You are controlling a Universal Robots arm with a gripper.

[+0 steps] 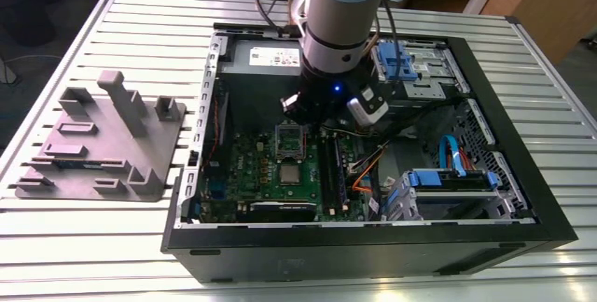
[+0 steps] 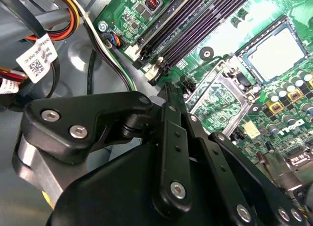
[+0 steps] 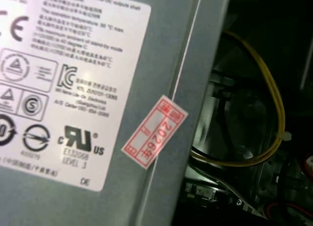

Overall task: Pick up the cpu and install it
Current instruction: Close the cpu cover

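cpu (image 1: 291,174) in socket (image 1: 291,159); end effector (image 1: 306,121) partly behind arm (image 1: 340,15)

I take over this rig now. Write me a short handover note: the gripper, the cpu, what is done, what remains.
Gripper: looks shut and holds nothing. It is low over the motherboard, next to the cpu's place.
Cpu: lies flat in its seat on the motherboard, silver top up.
Done: cpu picked up and put in place.
Left: the metal frame beside the cpu stands open, not yet shut over it.
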